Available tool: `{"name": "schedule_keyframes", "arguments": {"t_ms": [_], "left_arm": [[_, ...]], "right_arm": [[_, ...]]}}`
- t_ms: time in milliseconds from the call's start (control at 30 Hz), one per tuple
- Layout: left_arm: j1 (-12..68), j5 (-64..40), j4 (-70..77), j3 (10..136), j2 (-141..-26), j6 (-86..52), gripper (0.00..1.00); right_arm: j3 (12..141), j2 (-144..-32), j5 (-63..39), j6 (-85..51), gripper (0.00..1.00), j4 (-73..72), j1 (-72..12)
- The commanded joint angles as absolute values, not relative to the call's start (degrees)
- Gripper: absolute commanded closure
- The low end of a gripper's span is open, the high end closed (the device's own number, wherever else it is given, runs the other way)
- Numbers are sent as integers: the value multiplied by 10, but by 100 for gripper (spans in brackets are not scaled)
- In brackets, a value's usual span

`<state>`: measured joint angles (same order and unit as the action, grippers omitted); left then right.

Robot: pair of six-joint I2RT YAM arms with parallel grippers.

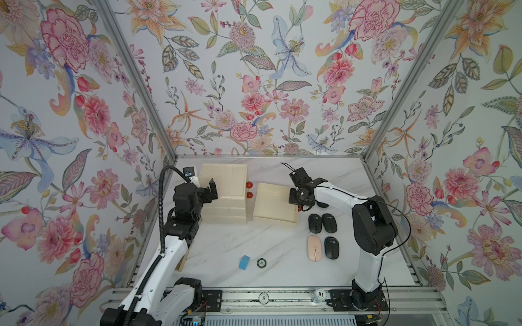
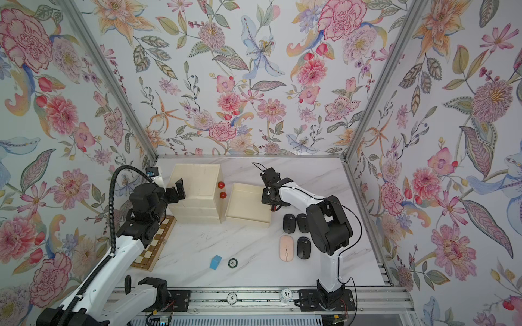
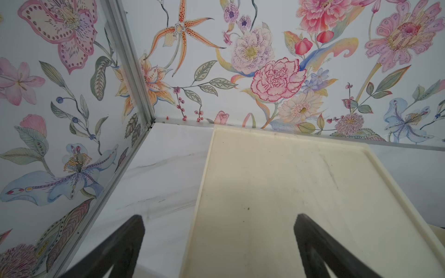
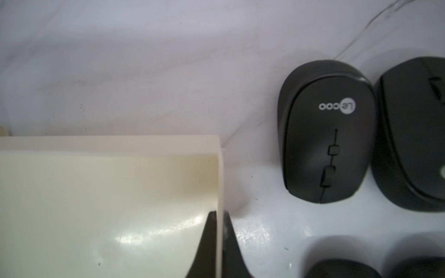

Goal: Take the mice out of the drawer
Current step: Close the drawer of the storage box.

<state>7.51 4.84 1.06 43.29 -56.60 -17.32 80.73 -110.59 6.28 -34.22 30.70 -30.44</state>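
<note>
The cream drawer (image 1: 271, 218) stands on the table to the right of its cabinet (image 1: 223, 180); the inside that shows holds nothing. My right gripper (image 4: 219, 214) is shut on the drawer's thin side wall (image 4: 219, 180), one finger inside and one outside. The mice lie on the table right of the drawer: two black ones (image 1: 315, 223) (image 1: 329, 223) side by side, a pink one (image 1: 314, 247) and a black one (image 1: 331, 247) nearer the front. Two more black mice are mostly hidden under my right arm. My left gripper (image 3: 218, 216) hangs open over the cabinet's top, holding nothing.
Two red knobs (image 1: 249, 185) stick out of the cabinet's side towards the drawer. A blue block (image 1: 244, 262) and a round black-and-white chip (image 1: 261, 262) lie near the front middle. A chessboard (image 2: 154, 242) lies under my left arm by the left wall.
</note>
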Motion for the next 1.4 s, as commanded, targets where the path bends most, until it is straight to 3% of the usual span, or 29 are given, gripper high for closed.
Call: {"name": "schedule_keyframes", "arguments": {"t_ms": [0, 467, 1367], "left_arm": [[49, -13, 12, 454, -572, -177, 0], [25, -147, 64, 434, -607, -200, 0], [25, -187, 134, 386, -604, -199, 0]], "right_arm": [[833, -1108, 46, -331, 99, 332, -303], [870, -1126, 24, -321, 100, 350, -304], [1061, -1276, 50, -307, 97, 489, -335]]}}
